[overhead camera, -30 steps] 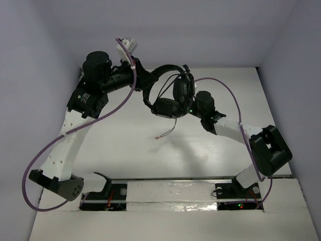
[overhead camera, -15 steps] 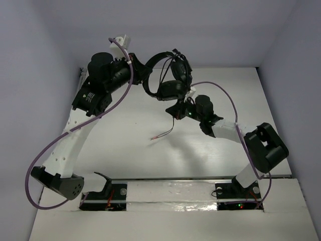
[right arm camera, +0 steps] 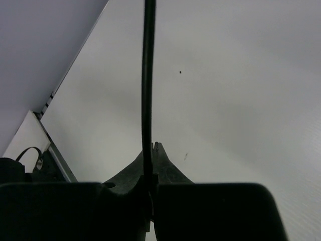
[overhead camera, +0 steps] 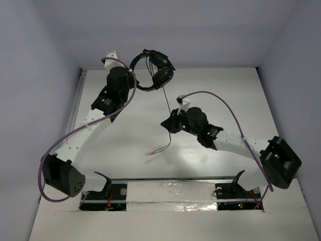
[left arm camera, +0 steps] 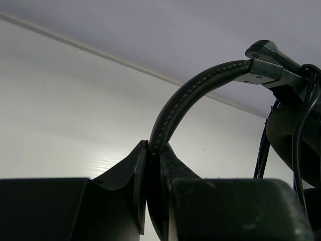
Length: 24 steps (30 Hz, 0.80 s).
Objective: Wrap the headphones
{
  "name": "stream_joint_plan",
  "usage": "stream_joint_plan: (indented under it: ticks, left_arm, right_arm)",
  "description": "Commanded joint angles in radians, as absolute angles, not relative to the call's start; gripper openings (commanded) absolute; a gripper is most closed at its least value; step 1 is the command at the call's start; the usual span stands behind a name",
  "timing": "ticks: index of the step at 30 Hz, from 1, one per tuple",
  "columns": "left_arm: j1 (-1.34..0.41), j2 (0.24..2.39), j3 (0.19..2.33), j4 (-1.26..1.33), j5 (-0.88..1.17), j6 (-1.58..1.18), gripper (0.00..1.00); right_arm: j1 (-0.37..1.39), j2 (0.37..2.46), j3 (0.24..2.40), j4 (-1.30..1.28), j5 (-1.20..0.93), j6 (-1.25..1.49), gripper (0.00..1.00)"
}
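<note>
Black headphones [overhead camera: 161, 75] held up near the bench's [overhead camera: 225, 95] far edge
Left gripper [left arm camera: 153, 150] clenched on the headband [left arm camera: 190, 95]; right gripper [right arm camera: 152, 149] pinches the cord [right arm camera: 148, 75]

black headphones [overhead camera: 163, 76], white table [overhead camera: 125, 133], purple cable [overhead camera: 216, 93]

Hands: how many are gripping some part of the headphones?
2. The left hand, at the back left, is clamped on the headband; the right hand, nearer centre, pinches the cord.

The left wrist view crops the headphones [left arm camera: 200, 95] at an earcup [left arm camera: 281, 135]; the right wrist view's top cuts the cord [right arm camera: 148, 75].
</note>
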<state>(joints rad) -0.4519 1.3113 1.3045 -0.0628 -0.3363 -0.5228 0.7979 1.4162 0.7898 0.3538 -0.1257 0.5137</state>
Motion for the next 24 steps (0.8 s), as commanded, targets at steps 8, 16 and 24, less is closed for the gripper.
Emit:
stream_joint_plan:
  ticks: [8,16,24]
  left_arm:
    - [-0.535,1.379,1.239,0.147,-0.65,-0.54,0.0]
    - [-0.567,1.322,1.218,0.135,-0.623,-0.549,0.0]
    - [-0.643,1.195,1.281,0.06,-0.647,-0.543,0.0]
  right_arm:
    - [0.916,1.401,0.882,0.115,-0.078,0.531,0.01]
    - [0.93,1.379,0.707,0.51,-0.319,0.592,0.3]
    - [0.93,1.508,0.765,0.742,-0.477,0.58,0.4]
